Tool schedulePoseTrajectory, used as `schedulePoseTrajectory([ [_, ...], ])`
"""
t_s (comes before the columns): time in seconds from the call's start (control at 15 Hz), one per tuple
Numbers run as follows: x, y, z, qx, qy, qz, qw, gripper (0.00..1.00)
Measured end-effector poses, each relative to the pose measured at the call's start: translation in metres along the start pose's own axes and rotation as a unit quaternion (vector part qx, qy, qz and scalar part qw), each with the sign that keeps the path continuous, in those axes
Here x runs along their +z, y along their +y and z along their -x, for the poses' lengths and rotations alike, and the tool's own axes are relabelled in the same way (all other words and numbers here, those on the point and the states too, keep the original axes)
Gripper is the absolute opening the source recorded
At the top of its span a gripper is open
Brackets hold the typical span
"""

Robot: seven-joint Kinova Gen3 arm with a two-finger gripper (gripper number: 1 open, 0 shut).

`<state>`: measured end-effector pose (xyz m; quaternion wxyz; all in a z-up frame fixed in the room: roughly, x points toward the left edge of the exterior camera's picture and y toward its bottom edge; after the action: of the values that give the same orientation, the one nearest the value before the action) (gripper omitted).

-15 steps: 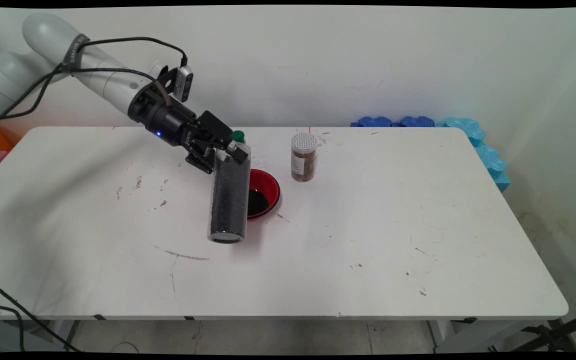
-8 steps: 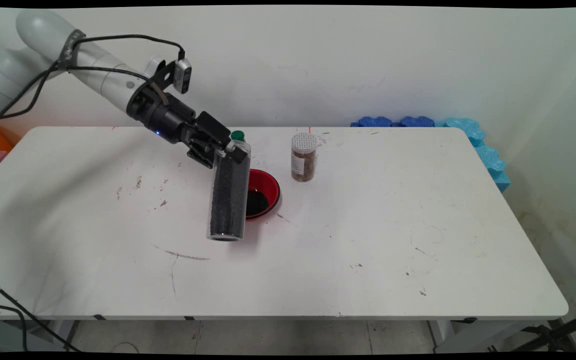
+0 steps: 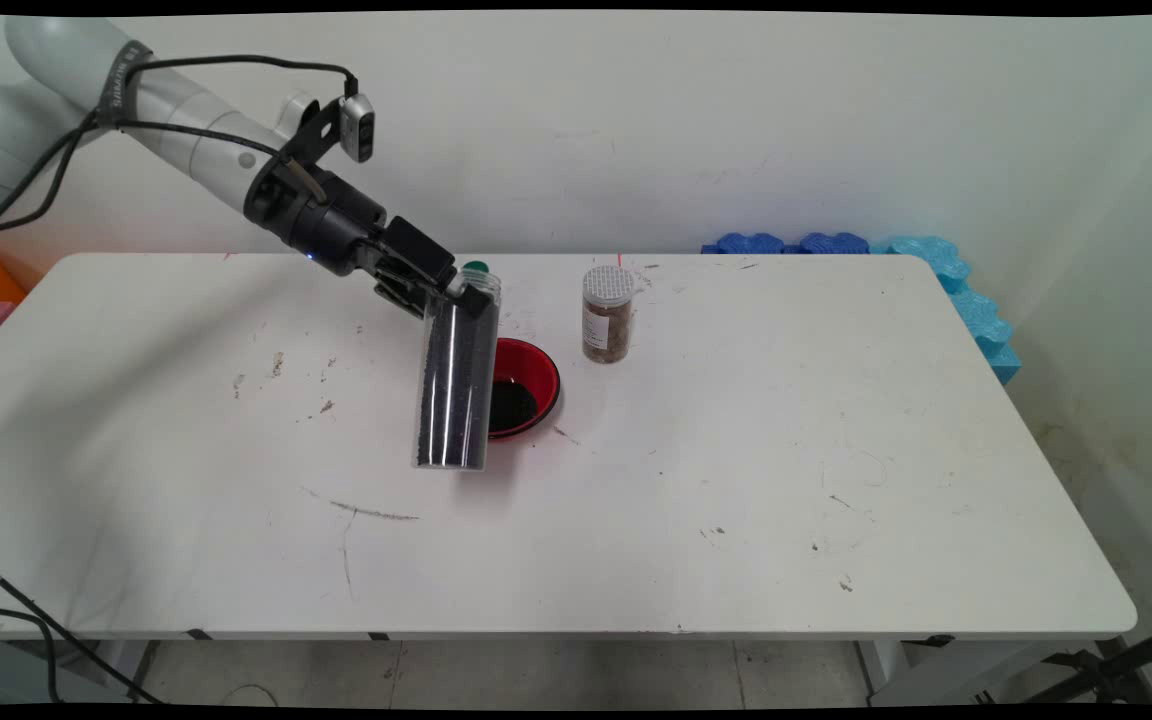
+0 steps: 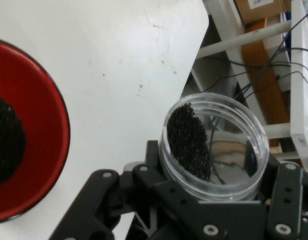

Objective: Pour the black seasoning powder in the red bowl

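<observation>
White tabletop (image 3: 736, 480) fills most of my main view, scuffed and speckled with dark marks, with a pale wall behind it. From the upper left my arm reaches down toward the table's middle, black cables trailing off it. At its end the gripper (image 3: 451, 291) is clamped on the upper rim of a tall clear jar (image 3: 454, 385), one finger on each side of the neck; on my hand view the black linkage closes around the jar's open mouth (image 4: 214, 145) from both sides. I see the jar held clearly tilted, its lower end near the table surface, though I cannot tell whether it touches. It is packed with small black grains (image 4: 189, 142), which on the hand view lie banked against one side of the inner wall just below the rim. A small green cap (image 3: 476, 268) shows on the table just behind the gripper. Immediately right of the jar, partly hidden by it, sits a red bowl (image 3: 536, 375) holding a dark heap of the same black grains (image 3: 513, 402). Further right and a little farther back stands a small spice jar (image 3: 607, 314) with a perforated pale lid and brownish contents, well apart from the bowl. At the far right, blue foam pieces (image 3: 936, 270) lie along the table's back corner against the wall.
</observation>
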<state>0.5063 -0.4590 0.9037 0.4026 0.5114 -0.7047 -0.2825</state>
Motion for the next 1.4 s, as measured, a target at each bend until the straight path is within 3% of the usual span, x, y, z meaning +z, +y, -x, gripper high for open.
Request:
schedulePoseTrajectory([
  [0.4, -0.005, 0.016, 0.000, 0.052, 0.014, -0.010, 0.9985, 0.00],
  [0.8, -0.009, 0.039, 0.001, 0.107, 0.027, -0.016, 0.9937, 0.00],
  [1.13, -0.010, 0.058, -0.001, 0.169, 0.044, -0.024, 0.9844, 0.00],
  [1.4, -0.013, 0.082, -0.006, 0.220, 0.068, -0.025, 0.9729, 0.00],
])
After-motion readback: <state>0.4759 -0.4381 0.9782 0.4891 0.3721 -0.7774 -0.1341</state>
